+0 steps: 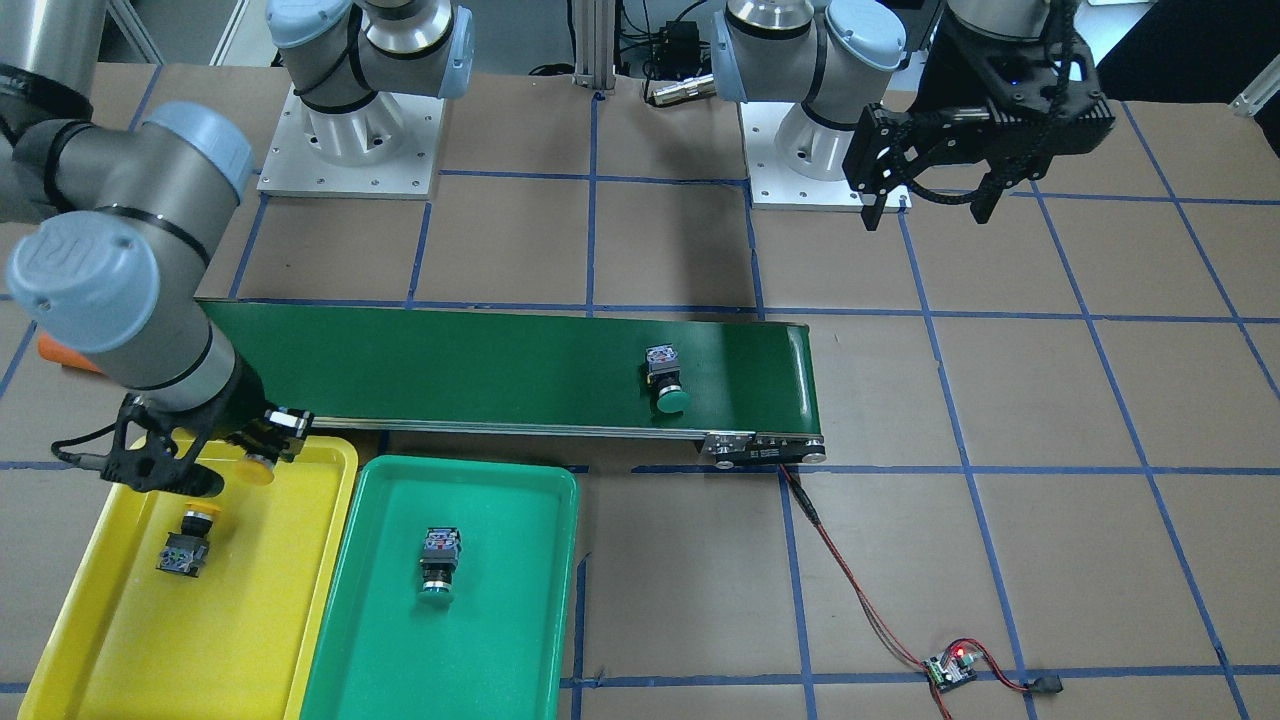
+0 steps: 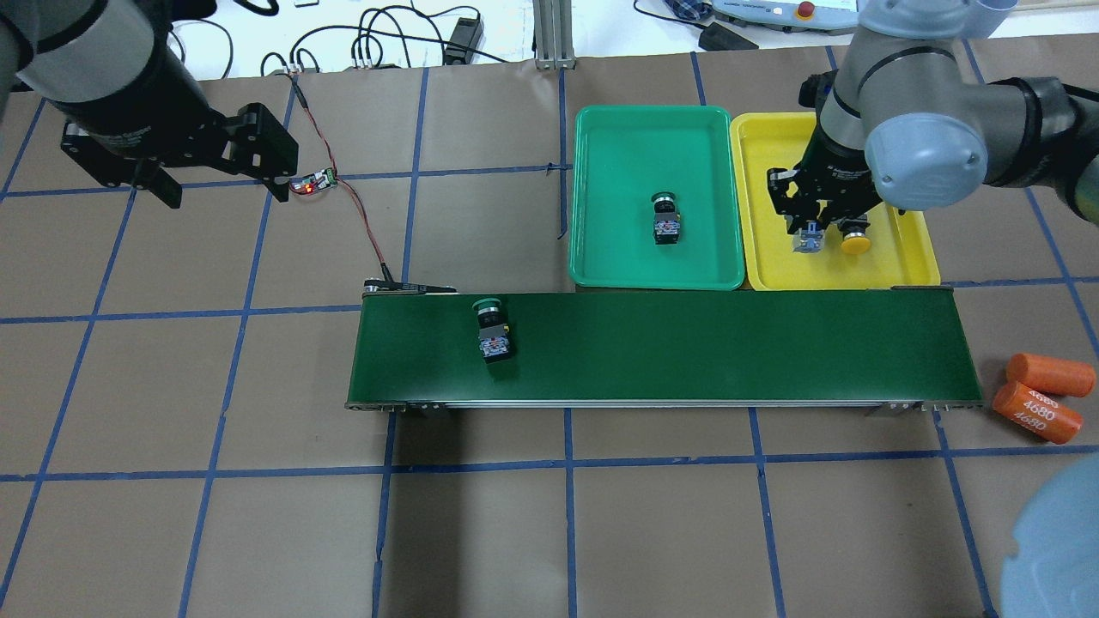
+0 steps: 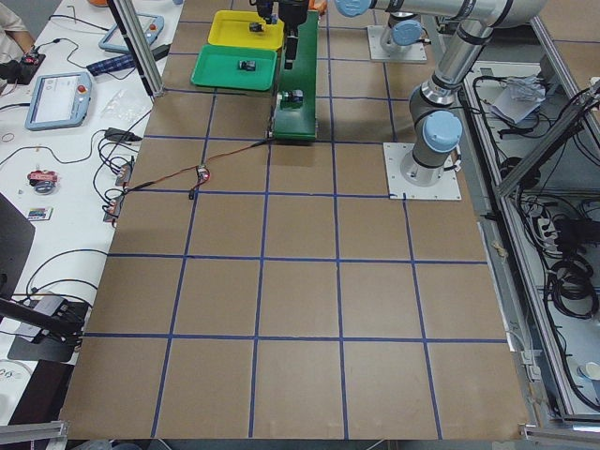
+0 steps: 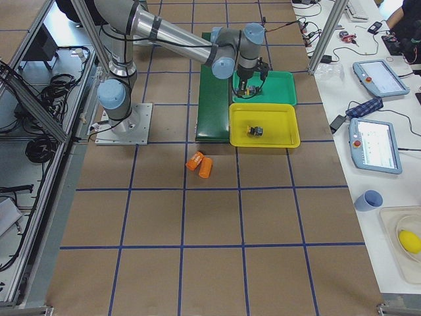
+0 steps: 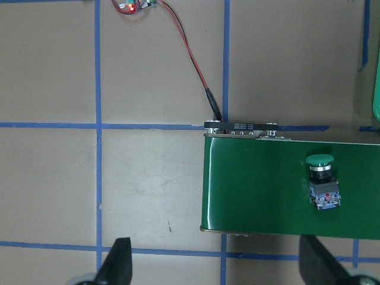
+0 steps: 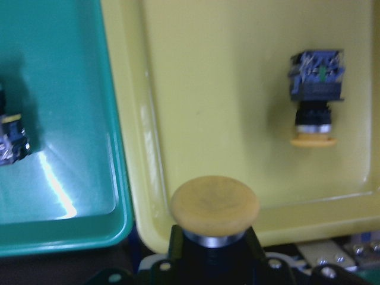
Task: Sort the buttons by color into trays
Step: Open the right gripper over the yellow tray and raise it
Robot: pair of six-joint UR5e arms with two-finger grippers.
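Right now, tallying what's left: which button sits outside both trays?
The green-capped button on the conveyor belt. The other green button lies in the green tray, one yellow button in the yellow tray; the right gripper holds the second yellow button above it.

Opposed views sharing the conveyor belt (image 1: 480,365)

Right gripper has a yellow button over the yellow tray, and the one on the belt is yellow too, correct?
No: the belt carries a green button, not yellow, as the overhead view shows. The right gripper does hold a yellow button over the yellow tray.
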